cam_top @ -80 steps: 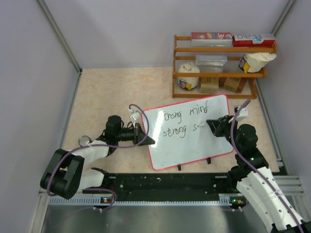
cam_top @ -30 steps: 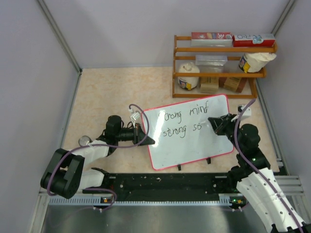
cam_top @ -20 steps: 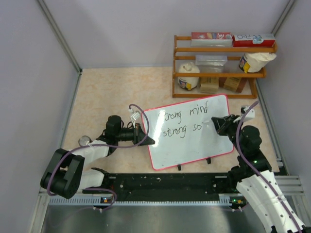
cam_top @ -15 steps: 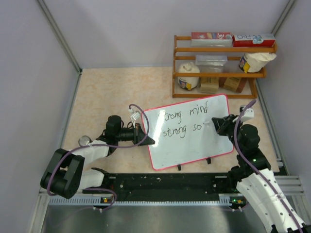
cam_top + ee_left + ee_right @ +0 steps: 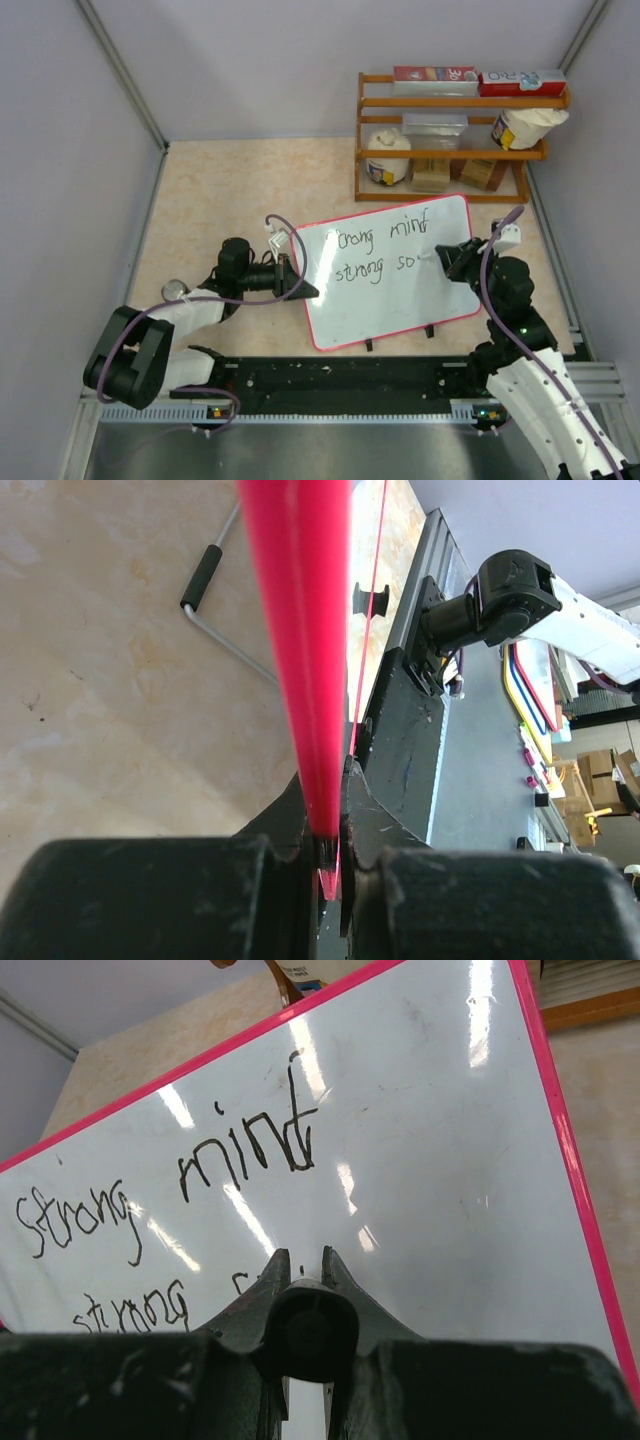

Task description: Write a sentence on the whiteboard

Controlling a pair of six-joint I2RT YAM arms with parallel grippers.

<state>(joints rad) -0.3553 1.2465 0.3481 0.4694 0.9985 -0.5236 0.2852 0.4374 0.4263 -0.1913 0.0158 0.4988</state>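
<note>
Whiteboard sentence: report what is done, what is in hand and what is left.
Done: the black handwritten marker sentence reads "strong mind" above "strong so" on the glossy white, red-framed whiteboard. In hand: the left end effector clamps the board's left edge; the right end effector grips a dark round-barrelled pen, just right of "so". Left: the last word looks unfinished.

so the left arm [image 5: 185, 312] is lying low over the table's near-left part, elbow folded back by its base, forearm reaching right. The left gripper [image 5: 303, 290] is pinching the whiteboard [image 5: 395, 300] by its left edge, jaws almost together. The right arm [image 5: 520, 350] is rising from the near-right corner, wrist bending left, and the right gripper [image 5: 447, 258] is clamping tight around a pen [image 5: 310, 1335].
</note>
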